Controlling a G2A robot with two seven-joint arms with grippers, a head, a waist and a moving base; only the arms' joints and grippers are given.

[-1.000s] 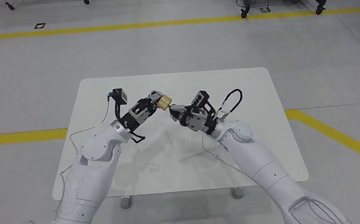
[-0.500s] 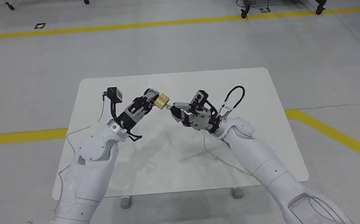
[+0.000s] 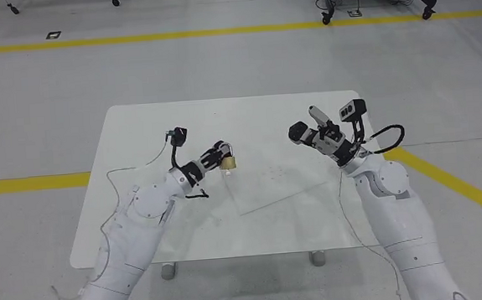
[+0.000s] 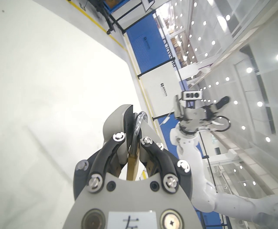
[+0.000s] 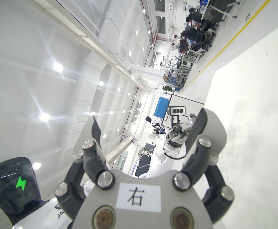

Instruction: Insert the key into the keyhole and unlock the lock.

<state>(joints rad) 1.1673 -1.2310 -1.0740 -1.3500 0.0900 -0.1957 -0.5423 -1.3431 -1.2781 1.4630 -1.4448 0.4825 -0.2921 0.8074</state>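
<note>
My left gripper (image 3: 221, 156) is shut on a brass padlock (image 3: 227, 161), which it holds above the middle-left of the white table (image 3: 138, 123). In the left wrist view the two pads clamp the silver shackle (image 4: 139, 122), and the brass body (image 4: 132, 167) sits back between the fingers of that gripper (image 4: 135, 117). My right gripper (image 3: 305, 124) hangs raised over the right part of the table, well apart from the padlock. Its fingers are spread open with nothing between them (image 5: 149, 119).
A thin clear sheet (image 3: 268, 182) lies flat on the table between the arms. Thin cables (image 3: 109, 180) trail from both arms across the tabletop. Grey floor with yellow lines (image 3: 216, 32) surrounds the table.
The two grippers, close together at the padlock before, have separated. My right gripper swung away to the right and now stands open. My left gripper shifted slightly nearer with the padlock.
</note>
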